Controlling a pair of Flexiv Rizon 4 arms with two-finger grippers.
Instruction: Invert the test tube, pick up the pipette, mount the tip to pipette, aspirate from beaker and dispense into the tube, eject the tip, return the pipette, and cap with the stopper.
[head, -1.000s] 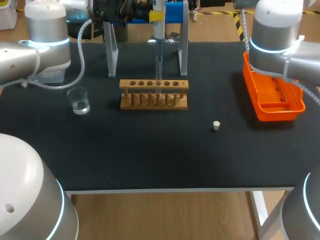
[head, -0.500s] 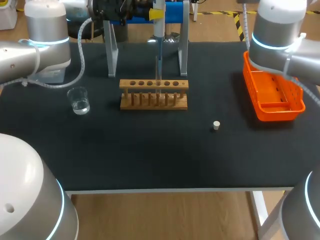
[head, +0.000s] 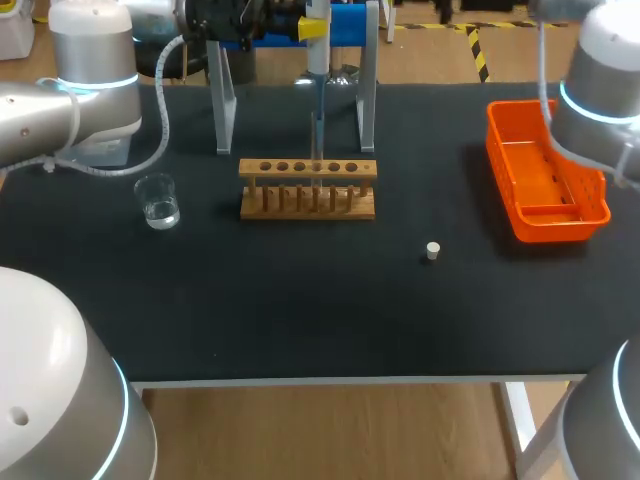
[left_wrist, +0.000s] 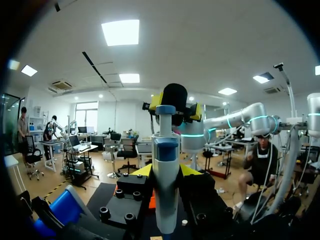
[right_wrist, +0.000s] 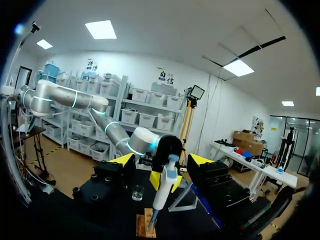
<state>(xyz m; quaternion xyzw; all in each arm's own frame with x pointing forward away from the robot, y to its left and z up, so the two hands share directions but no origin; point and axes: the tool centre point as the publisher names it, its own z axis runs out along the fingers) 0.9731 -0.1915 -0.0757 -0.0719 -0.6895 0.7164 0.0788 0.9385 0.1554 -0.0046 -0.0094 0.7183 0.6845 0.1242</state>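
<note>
1. The pipette (head: 318, 58) is being carried upright by the left gripper at the far edge of the counter (head: 300, 300). Its thin shaft is pointing down just above the wooden rack (head: 308, 190).
2. The left gripper (head: 312, 32) is being held at the pipette's thick upper barrel, and its yellow tips appear to be pressing on it from two sides. The right gripper (right_wrist: 162, 161) is being kept well apart from the pipette, fingers spread wide and holding nothing.
3. The pipette is being judged light, stiff and smooth-skinned, so slipping or twisting in the grip is being counted as the main risk.
4. The thick barrel below the plunger head is being judged the right place to hold. The slender shaft is being treated as too thin and easily knocked out of line.
5. The beaker (head: 158, 200), glass with a little clear liquid, is being judged fragile and easy to tip. The stopper (head: 432, 251) is being judged small and prone to rolling.
</note>
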